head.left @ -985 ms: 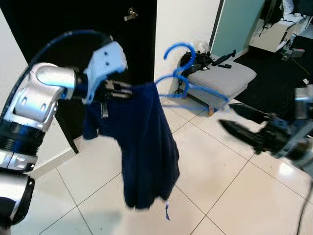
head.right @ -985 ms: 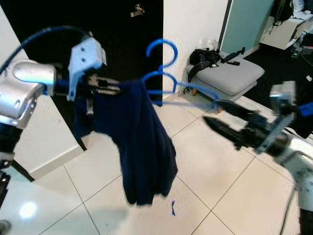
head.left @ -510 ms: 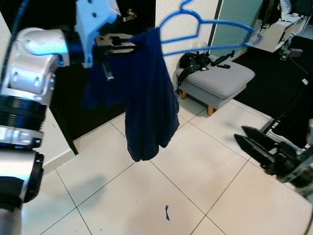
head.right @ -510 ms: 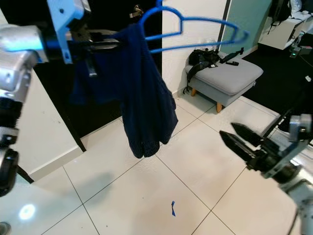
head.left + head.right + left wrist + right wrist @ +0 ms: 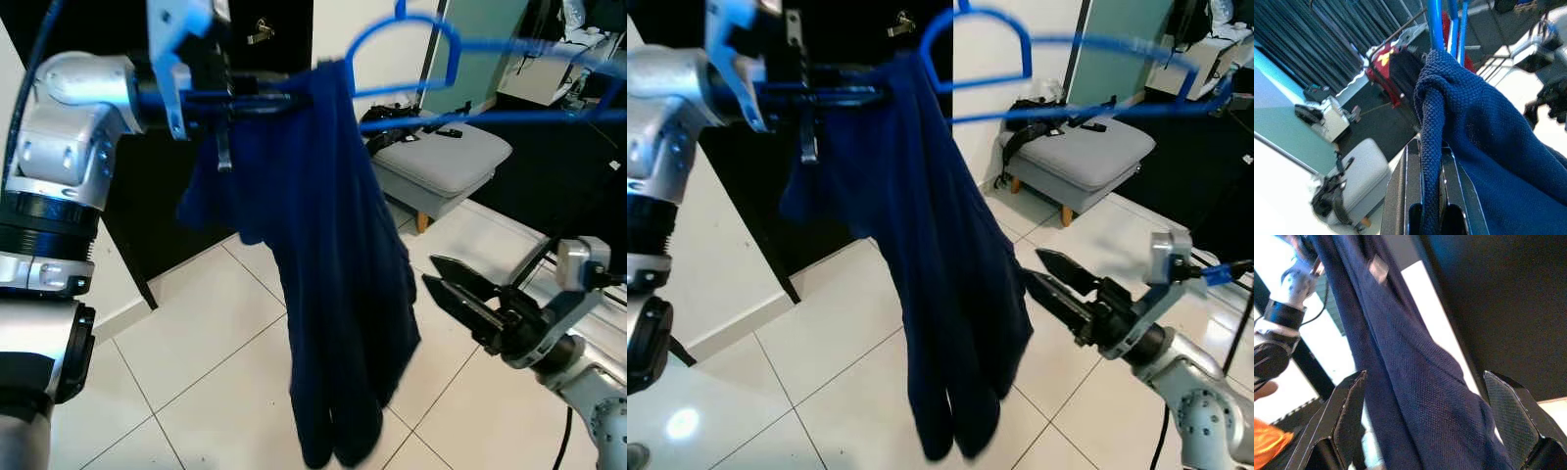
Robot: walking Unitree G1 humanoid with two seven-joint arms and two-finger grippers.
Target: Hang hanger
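My left gripper [image 5: 279,101] clenched on blue hanger [image 5: 460,59] end, navy garment [image 5: 333,284] draped below; hanger now raised higher, nearer hanging. My right gripper [image 5: 460,299] spread wide, empty, beside cloth.

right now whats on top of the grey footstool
A black bag with straps lies on the grey footstool. The blue hanger's bar crosses in front; the navy garment covers the stool's near end.

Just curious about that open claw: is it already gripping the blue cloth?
No, the right gripper is open, its fingers apart, short of the navy garment.
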